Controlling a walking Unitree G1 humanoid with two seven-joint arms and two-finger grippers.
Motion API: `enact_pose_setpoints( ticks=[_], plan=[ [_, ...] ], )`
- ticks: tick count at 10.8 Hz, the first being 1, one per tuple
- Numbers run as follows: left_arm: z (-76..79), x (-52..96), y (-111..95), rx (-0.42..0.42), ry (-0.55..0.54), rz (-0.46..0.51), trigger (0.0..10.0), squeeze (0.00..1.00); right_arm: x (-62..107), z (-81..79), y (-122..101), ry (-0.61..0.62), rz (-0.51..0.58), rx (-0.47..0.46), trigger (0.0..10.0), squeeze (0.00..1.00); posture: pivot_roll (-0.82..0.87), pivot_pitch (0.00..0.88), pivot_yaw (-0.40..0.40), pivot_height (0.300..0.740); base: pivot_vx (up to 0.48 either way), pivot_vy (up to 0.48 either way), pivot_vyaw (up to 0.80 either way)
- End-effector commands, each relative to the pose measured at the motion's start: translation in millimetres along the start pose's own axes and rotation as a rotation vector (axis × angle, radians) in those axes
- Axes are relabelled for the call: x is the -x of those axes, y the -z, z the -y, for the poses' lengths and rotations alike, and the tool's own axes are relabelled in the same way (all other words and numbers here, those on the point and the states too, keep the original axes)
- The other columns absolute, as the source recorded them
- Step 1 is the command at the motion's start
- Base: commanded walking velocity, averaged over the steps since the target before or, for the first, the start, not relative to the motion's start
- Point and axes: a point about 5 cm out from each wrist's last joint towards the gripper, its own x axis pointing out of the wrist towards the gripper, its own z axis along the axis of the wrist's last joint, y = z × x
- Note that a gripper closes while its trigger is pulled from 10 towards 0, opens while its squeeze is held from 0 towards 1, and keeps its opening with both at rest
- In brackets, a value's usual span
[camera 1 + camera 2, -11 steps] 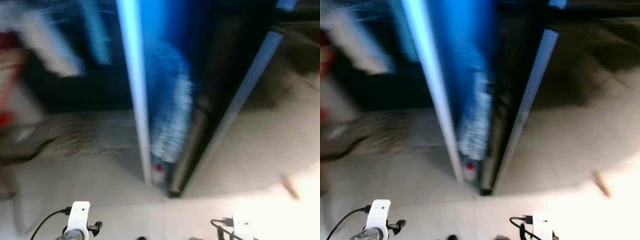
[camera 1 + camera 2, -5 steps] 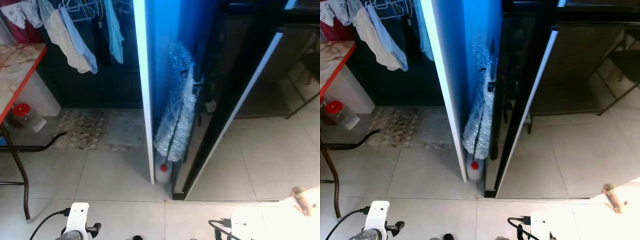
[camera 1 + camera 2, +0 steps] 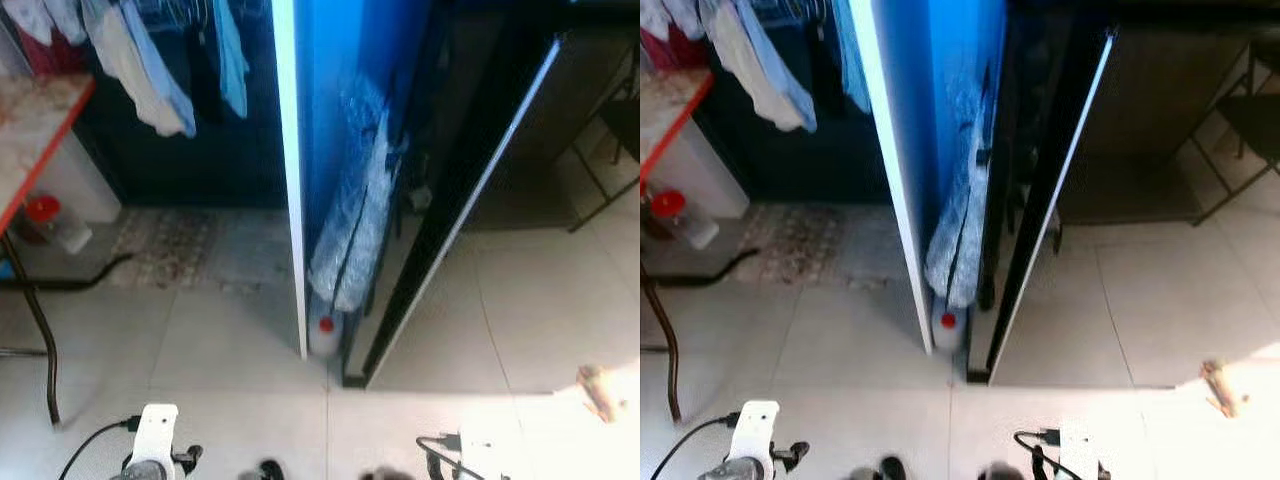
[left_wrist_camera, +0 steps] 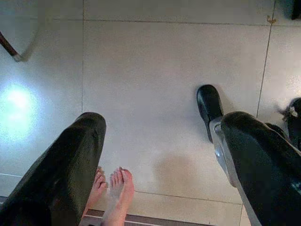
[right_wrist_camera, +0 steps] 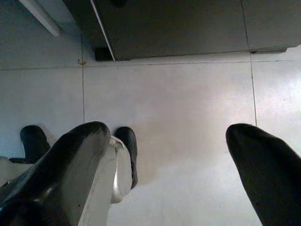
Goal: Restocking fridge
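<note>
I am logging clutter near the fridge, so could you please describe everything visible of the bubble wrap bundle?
The bubble wrap bundle is a tall, silvery, crinkled plastic roll standing nearly upright in the narrow gap between the blue wall panel and the dark fridge. A thin dark line runs down its front. At its foot sits a pale, red-capped bottle on the tiled floor.

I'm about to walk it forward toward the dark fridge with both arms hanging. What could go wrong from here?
1. A person's bare feet stand on the tiles close to the robot's own black foot; a step back or a turn could catch them.
2. A red-capped jug and a bubble-wrap bundle fill the gap between the blue wall and the fridge; veering left could knock them.
3. A dark metal leg juts out from under the red-edged table, a snag risk.
</note>
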Motion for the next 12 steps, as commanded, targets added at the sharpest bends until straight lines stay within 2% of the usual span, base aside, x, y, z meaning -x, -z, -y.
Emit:
enact_pose_setpoints(
  ticks=[1, 4, 12],
  plan=[
    [-1.1, 2.0, 12.4, 0.006, -0.001, -0.044, 10.0, 0.00, 3.0, 0.8, 10.0, 0.003, -0.033, -0.014, 10.0, 0.00, -0.21, 0.166, 0.032, 0.740, -0.251, 0.000, 0.00],
    [-1.1, 1.8, 11.6, 0.006, -0.007, -0.043, 10.0, 0.00, 2.8, -1.6, 9.5, -0.011, -0.031, -0.005, 10.0, 0.00, -0.21, 0.171, 0.029, 0.740, -0.084, 0.000, 0.00],
    [-0.9, 1.6, 10.5, 0.015, -0.016, -0.037, 10.0, 0.00, 2.2, -4.4, 9.8, -0.034, -0.047, 0.009, 10.0, 0.00, -0.20, 0.176, 0.020, 0.740, 0.000, 0.000, 0.78]
  ],
)
